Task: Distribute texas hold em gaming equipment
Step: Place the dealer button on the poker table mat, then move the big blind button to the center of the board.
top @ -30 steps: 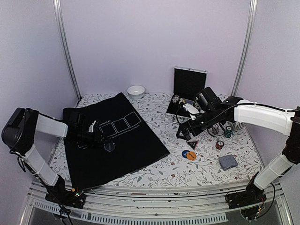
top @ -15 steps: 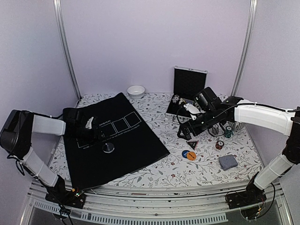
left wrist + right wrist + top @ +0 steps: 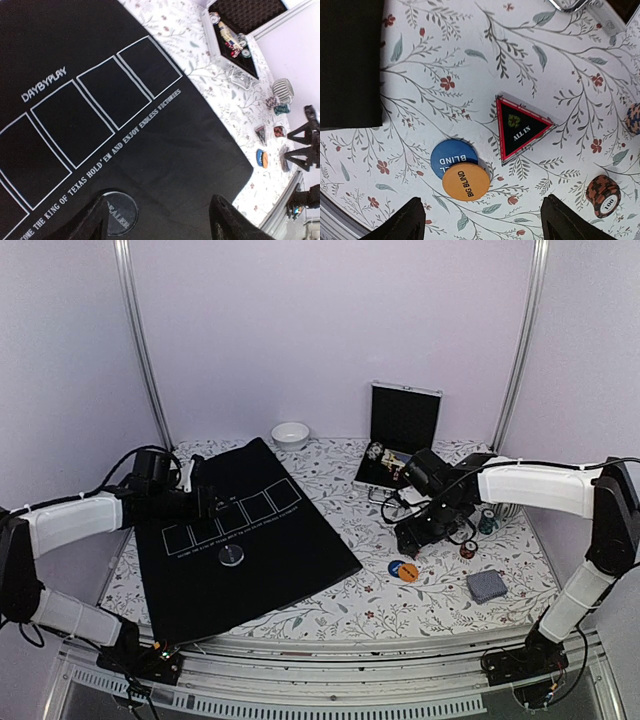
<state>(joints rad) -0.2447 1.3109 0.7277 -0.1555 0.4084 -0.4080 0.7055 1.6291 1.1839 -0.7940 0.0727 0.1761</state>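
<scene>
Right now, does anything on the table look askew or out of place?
The black playing mat lies at an angle to the table edges; the round orange Big Blind disc sits partly on the round blue disc.

Lilac walls, floral tablecloth

One mat, one dealer button, one triangular marker, two blind discs, one card deck

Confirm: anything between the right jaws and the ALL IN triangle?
Nothing visible. The right gripper hangs open over the ALL IN marker, which lies flat on the tablecloth. The BIG BLIND button and a chip stack lie off to its sides, apart from it.
</scene>
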